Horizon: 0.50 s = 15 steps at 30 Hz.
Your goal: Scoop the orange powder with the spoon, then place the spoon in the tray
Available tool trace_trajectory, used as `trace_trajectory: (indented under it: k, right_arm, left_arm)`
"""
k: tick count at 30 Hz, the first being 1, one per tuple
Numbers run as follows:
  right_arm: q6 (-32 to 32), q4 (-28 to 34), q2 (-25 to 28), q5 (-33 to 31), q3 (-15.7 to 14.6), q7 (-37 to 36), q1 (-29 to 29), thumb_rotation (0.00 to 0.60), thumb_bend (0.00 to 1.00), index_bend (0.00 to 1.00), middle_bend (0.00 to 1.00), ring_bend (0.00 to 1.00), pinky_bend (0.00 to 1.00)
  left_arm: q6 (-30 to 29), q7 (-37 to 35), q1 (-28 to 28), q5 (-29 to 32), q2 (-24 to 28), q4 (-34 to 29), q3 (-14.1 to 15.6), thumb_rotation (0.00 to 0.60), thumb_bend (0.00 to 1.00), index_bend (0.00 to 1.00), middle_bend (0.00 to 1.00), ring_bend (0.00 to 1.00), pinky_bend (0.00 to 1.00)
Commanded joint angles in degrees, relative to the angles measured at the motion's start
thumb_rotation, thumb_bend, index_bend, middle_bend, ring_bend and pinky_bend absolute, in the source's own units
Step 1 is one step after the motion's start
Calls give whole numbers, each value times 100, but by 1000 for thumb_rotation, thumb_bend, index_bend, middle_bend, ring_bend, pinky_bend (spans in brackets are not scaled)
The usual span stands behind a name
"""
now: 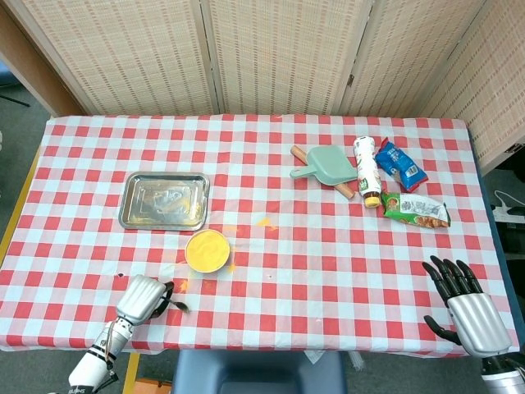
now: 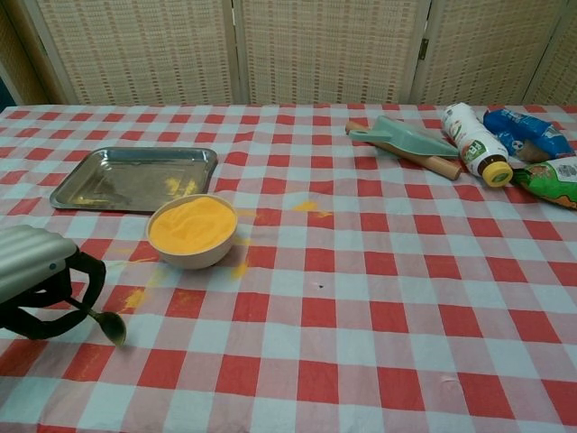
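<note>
1. Holding the spoon (image 2: 106,324) by its handle, the left hand (image 2: 36,280) sits at the near left edge of the table (image 1: 271,246), its dark fingers (image 2: 77,271) curled around the handle.
2. The spoon's bowl points down toward the cloth, in front of and to the left of the bowl of orange powder (image 2: 192,229); whether it touches the cloth cannot be told.
3. The bowl of orange powder stands near the middle left of the table, with small orange spills on the cloth around it.
4. The metal tray (image 2: 135,178) lies just behind the bowl and a little to its left, with a few orange specks inside.
5. The right hand (image 1: 467,308) shows only in the head view, far to the right of the bowl at the near right corner, fingers spread and holding nothing.
6. Far to the right of the bowl and further back lie a green scoop (image 2: 403,138) across a wooden rolling pin (image 2: 433,163), a white bottle (image 2: 475,144), a blue packet (image 2: 525,130) and a green packet (image 2: 552,180).
</note>
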<state>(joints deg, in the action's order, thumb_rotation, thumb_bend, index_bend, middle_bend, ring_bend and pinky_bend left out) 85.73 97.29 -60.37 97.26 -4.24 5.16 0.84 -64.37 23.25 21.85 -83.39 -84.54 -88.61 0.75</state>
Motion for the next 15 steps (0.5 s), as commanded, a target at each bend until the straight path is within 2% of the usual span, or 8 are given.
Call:
trace_trajectory:
  k: [1,8,12,15]
  right_arm:
    - [1,1,10,1,-1,-17,1,600,168,0,0,0,0]
    - [21,-16,50,-24,15,-114,-1,600,168,0,0,0,0]
    - [24,-20,67,-63,35,-163,1,600,168,0,0,0,0]
    - [29,-23,77,-110,62,-192,2,600,169,0,0,0,0]
  left_arm:
    - [0,-53,71,87,100,-179,-133,600,464,693,1000,1000,1000]
    - [-211,78,238,192,64,-395,-531,600,474,702,1000,1000,1000]
    - [-546,150,315,113,-292,-96,-769,600,475,729,1000,1000,1000]
    - [-793,235,422,43,-742,402,-944,600,480,749,1000,1000,1000]
